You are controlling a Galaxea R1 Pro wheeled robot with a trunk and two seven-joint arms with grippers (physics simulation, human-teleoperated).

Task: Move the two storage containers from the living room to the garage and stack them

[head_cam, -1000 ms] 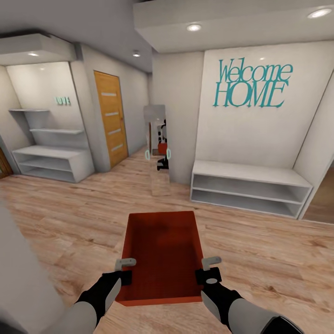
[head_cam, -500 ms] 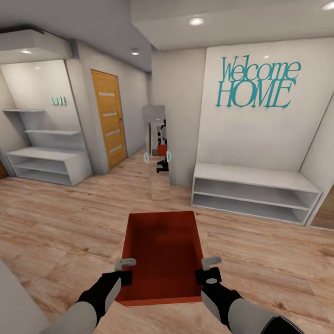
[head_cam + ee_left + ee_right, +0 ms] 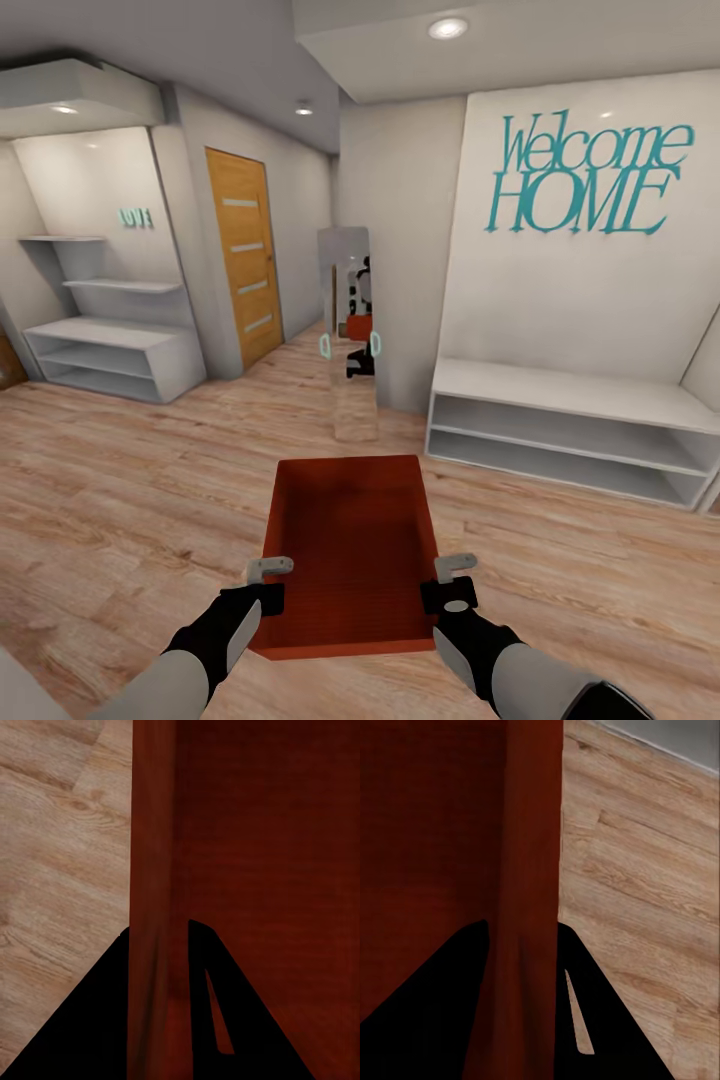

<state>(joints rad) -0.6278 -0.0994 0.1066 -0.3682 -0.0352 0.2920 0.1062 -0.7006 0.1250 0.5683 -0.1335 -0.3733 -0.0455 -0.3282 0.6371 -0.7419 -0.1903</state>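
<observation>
Orange-red ribbed storage container (image 3: 350, 550), its side walls pinched by the left gripper (image 3: 268, 583) and right gripper (image 3: 450, 580), rides over light wood-plank floor (image 3: 130, 500); carrying is under way, and next it probably needs driving on toward the garage.

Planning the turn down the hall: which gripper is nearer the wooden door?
Left. The left gripper is on the wooden door's side; the right gripper holds the bin's right wall.

A: Both grippers are on the orange-red storage container (image 3: 350, 555), carried low over a light wood-plank floor (image 3: 130, 500).

B: Left gripper (image 3: 268, 583) pinches the left wall, right gripper (image 3: 450, 580) the right wall.

A: Ahead stands a tall mirror (image 3: 350, 335), with a white bench shelf (image 3: 575, 430) under teal "Welcome HOME" lettering (image 3: 585, 175).

B: And a wooden door (image 3: 245, 260) farther left.
</observation>
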